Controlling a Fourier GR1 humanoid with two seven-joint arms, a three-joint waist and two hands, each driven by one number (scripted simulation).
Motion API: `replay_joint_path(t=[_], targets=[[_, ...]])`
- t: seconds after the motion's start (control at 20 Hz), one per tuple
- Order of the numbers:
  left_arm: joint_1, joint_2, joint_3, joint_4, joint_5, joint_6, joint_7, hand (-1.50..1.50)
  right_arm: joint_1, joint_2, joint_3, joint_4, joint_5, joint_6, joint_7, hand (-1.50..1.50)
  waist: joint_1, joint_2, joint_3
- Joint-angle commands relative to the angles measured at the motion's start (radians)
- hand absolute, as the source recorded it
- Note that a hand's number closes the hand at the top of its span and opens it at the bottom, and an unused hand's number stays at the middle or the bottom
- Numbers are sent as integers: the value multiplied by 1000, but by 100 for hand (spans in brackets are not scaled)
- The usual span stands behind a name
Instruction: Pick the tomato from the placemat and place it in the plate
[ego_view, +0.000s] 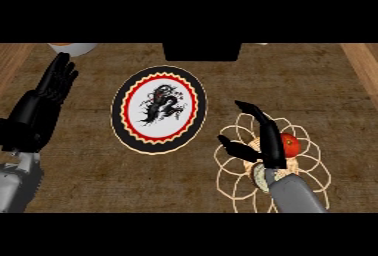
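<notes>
Black left hand (52, 82) and right hand (267, 137) on grey forearms

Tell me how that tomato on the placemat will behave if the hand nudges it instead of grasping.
The tomato looks round and smooth, so it would probably roll across the lacy placemat. Its glossy skin may slip against the right hand, whose open fingers sit just beside it.

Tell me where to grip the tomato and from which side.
Grip the tomato around its round middle, coming from its left, where the open right hand is already beside it. It sits on the placemat, and its smooth round body offers no handle.
</notes>
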Motion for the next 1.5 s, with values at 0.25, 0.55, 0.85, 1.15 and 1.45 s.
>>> replay_joint_path(t=[0.25,0.55,0.85,1.15,1.45], targets=[[45,-2,43,-43,-11,-49,2,0,2,-60,-33,-167,159,-86,126,-150,-7,-10,-1],[10,6,46,24,-22,-49,-5,0,-68,-267,14,-188,307,143,554,-150,-29,-19,-7],[13,-3,40,23,-35,-38,6,0,-161,-348,87,-261,303,490,927,-150,-19,-20,-7],[-40,-12,61,46,-14,-61,17,0,-206,-336,97,-335,179,759,1181,-150,-13,-9,-2],[-53,-42,63,34,-36,-71,23,0,-161,-324,85,-365,210,811,1241,-150,-9,-7,0]])
